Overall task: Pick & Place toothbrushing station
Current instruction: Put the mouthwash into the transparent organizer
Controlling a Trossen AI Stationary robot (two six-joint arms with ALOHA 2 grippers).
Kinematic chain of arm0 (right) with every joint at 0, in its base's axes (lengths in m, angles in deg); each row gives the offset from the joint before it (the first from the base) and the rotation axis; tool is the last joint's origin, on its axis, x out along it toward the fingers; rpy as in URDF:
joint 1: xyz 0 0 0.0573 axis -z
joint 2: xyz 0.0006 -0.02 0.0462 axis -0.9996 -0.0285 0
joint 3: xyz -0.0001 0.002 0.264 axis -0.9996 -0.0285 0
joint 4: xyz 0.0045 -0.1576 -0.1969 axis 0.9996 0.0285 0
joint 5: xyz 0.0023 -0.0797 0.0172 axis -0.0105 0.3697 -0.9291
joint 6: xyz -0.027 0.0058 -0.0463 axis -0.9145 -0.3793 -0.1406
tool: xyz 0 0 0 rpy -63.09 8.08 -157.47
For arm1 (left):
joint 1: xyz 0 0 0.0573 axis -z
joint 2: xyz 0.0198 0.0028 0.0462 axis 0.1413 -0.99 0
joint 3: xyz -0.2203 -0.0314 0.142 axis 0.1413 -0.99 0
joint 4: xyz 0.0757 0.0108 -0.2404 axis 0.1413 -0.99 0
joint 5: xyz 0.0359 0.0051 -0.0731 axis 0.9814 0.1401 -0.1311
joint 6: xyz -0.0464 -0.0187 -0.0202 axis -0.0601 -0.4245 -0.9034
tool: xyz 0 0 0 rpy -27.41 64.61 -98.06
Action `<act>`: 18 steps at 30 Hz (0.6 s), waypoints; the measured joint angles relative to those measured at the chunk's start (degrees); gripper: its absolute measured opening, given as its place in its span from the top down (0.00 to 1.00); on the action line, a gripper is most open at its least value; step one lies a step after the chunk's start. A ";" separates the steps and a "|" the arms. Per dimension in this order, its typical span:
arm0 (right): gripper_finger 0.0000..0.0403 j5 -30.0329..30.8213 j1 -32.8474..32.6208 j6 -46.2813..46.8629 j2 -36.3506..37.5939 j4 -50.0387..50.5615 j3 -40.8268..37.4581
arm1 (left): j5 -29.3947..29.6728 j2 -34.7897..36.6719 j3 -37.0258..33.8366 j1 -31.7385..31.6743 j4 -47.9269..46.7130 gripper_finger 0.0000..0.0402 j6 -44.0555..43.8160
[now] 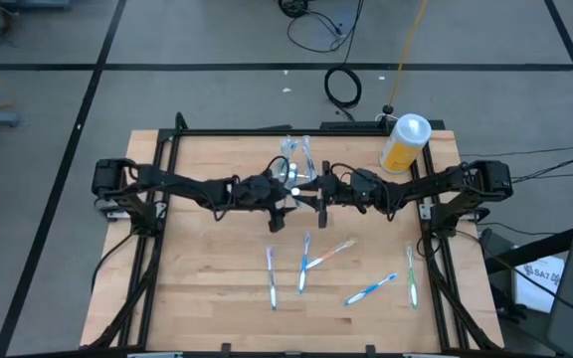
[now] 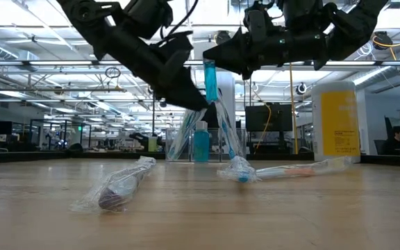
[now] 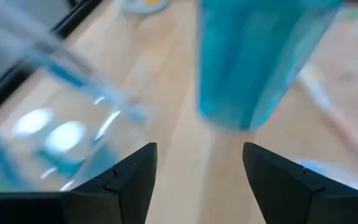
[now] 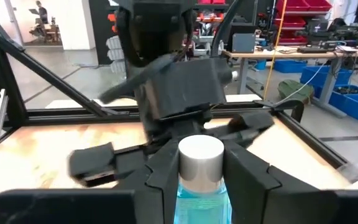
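Observation:
My right gripper is shut on a teal toothpaste tube with a silvery cap, held above the middle of the table. My left gripper is open and faces it closely. Its fingers stand either side of the space just before the tube's lower end, apart from it. The clear cup with several toothbrushes stands on its base just beyond both grippers. Two more teal tubes stand in the cup. Several wrapped toothbrushes lie flat on the near half of the table. My right gripper pinches the tube by its cap between its two fingers. The fingers come from the table's right, about level. The tube is upright with its cap up, hangs below the fingers and is clear of the table.
The yellow bottle with a white cap stands at the far right of the table. Loose toothbrushes also lie at the near middle and near right. Black frame rails run along the table's edges.

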 joint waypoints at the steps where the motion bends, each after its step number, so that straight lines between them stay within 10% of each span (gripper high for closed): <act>1: 0.76 0.03 0.10 -0.37 0.00 -0.02 0.00 | 1.43 0.60 0.00 -0.04 -1.50 0.38 0.40; 10: 0.76 7.48 2.33 -3.84 0.00 2.39 0.00 | 9.51 13.19 0.00 -0.04 -15.84 0.38 2.97; 18: 0.76 2.52 6.45 -5.93 0.00 1.01 0.00 | 13.13 23.42 0.00 -0.04 -19.62 0.38 2.61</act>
